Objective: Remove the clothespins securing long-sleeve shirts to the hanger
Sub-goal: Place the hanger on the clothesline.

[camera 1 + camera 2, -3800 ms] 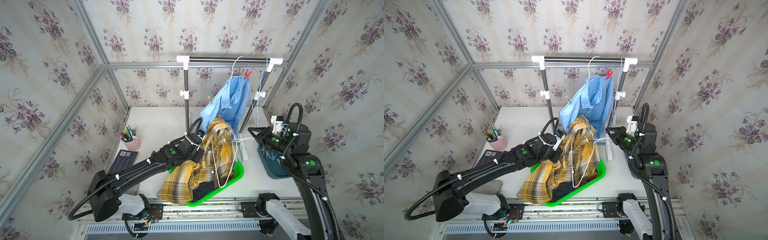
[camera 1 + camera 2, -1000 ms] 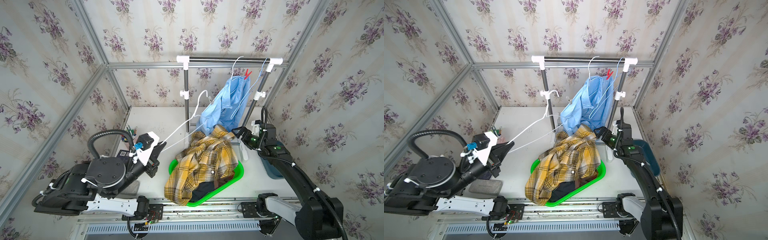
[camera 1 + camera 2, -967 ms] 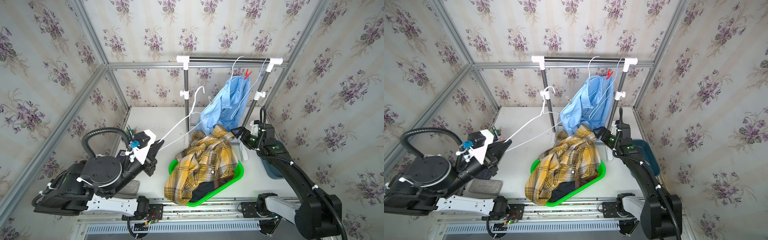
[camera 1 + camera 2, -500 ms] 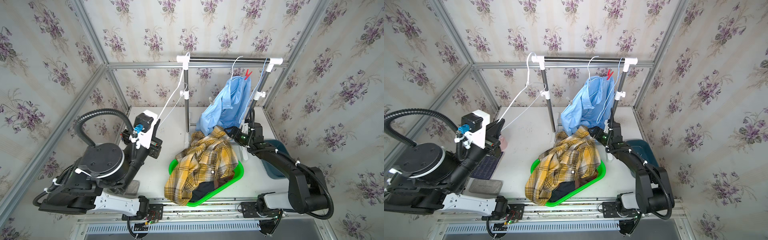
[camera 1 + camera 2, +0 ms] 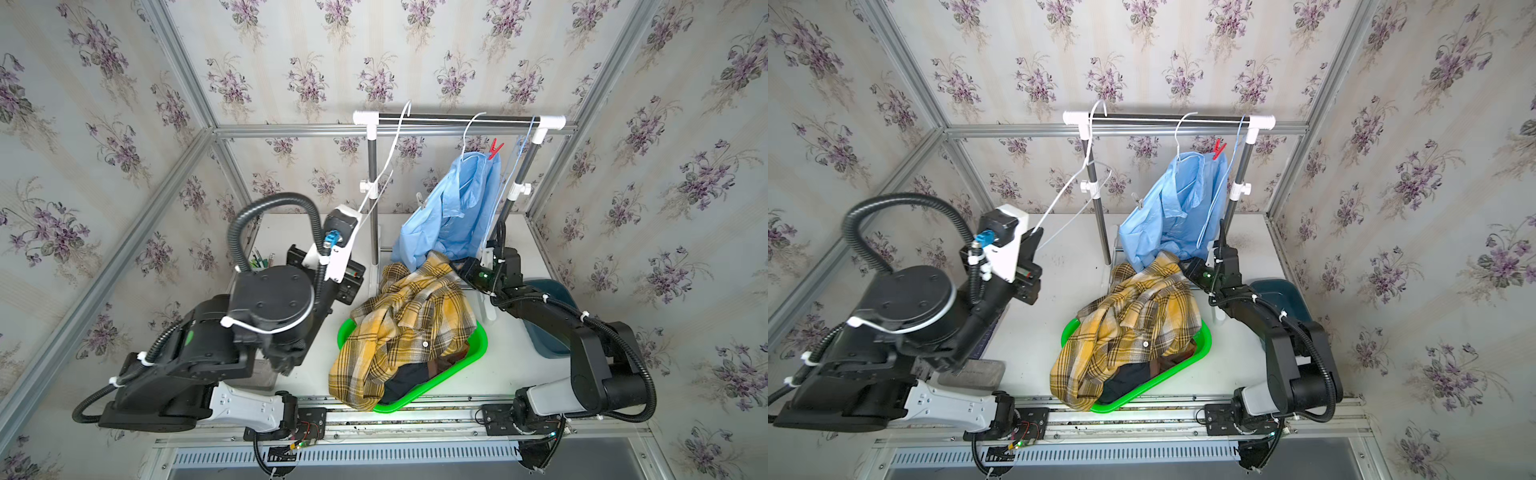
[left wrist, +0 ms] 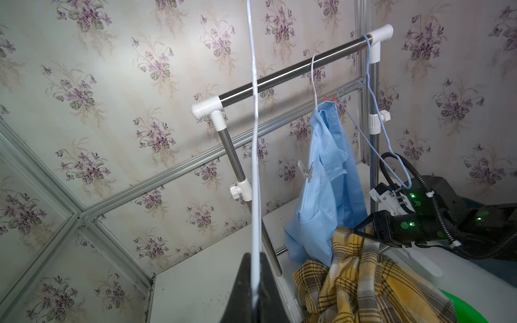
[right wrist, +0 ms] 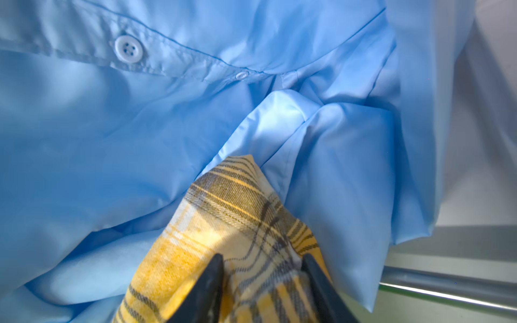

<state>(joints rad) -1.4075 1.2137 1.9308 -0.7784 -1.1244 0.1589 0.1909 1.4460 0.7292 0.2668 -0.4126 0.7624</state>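
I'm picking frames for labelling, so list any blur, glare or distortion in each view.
Both top views: even light, sharp, walls splayed around the wall frame. Left wrist view: the white hanger near the lens is soft. Right wrist view: bright patch on the blue shirt; dark, soft fingers.

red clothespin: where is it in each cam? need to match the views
Top view: red clothespin at the top of the light blue shirt, just under the rail.
Top view: same spot, at the shirt's top edge.
Left wrist: only its two red tips show, behind the shirt's top.
Right wrist: not in it.
Shared landmark: the light blue shirt, in all four views.
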